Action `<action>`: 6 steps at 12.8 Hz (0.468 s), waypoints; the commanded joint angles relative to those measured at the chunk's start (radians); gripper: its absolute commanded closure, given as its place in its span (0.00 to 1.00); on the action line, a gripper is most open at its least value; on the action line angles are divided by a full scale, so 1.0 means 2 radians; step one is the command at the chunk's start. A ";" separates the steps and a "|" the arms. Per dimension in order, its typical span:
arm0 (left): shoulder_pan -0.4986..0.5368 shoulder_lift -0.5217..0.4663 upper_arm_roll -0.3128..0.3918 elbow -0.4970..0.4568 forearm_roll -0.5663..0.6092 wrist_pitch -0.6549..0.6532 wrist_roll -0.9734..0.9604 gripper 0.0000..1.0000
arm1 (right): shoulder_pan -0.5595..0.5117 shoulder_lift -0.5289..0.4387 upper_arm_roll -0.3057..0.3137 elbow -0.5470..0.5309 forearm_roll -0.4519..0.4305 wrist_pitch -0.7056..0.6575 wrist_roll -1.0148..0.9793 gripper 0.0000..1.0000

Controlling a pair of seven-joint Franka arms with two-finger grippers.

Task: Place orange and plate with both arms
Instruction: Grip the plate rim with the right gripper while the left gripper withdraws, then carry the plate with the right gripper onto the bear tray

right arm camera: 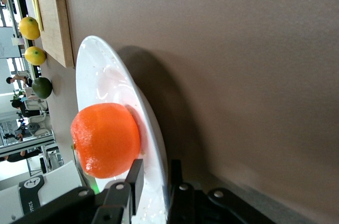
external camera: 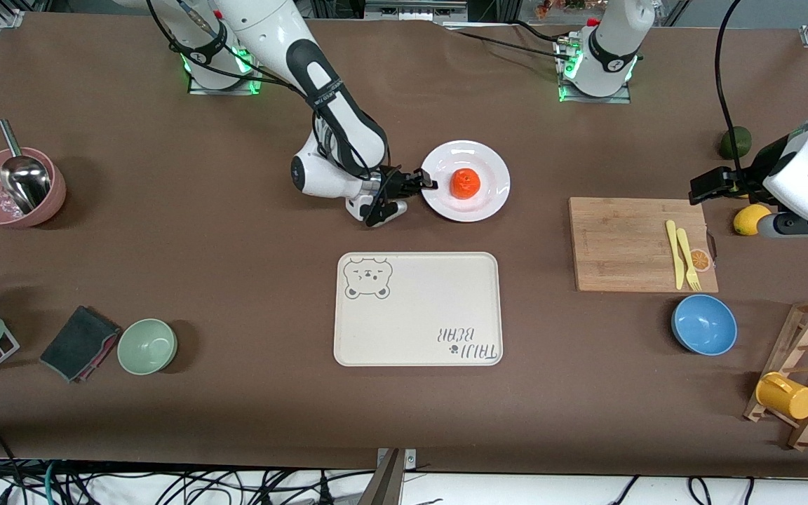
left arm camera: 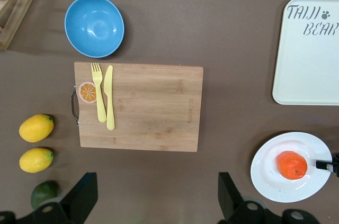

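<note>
A brown worktop (external camera: 236,294) carries everything. At its middle lies a cream tray (external camera: 418,308) with a bear print. At three o'clock from the tray sits a wooden cutting board (external camera: 628,242), bearing a yellow knife (external camera: 673,254) and yellow fork (external camera: 687,259) side by side, next to an orange-slice sticker (external camera: 700,260). A blue bowl (external camera: 703,324) sits at five o'clock from the board. A lemon (external camera: 750,219) lies just off the board at three o'clock, a dark green lime (external camera: 735,142) at one o'clock from the board. A wooden rack (external camera: 807,372) at the worktop's four o'clock corner holds a yellow mug (external camera: 785,396). At nine o'clock from the tray sits a green bowl (external camera: 147,346), a dark folded cloth (external camera: 79,343) beside it. A pink bowl (external camera: 15,188) at ten o'clock holds a metal scoop (external camera: 22,175).
</note>
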 commanded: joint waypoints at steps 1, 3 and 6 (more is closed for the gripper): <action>-0.006 0.006 0.007 0.011 0.007 -0.010 0.011 0.00 | 0.003 0.000 -0.002 -0.001 0.005 0.004 -0.027 0.95; -0.006 0.006 0.008 0.011 0.007 -0.010 0.011 0.00 | 0.002 0.000 -0.002 -0.001 0.005 0.004 -0.027 1.00; -0.006 0.006 0.008 0.011 0.006 -0.010 0.011 0.00 | 0.001 0.000 -0.002 -0.001 0.005 0.003 -0.025 1.00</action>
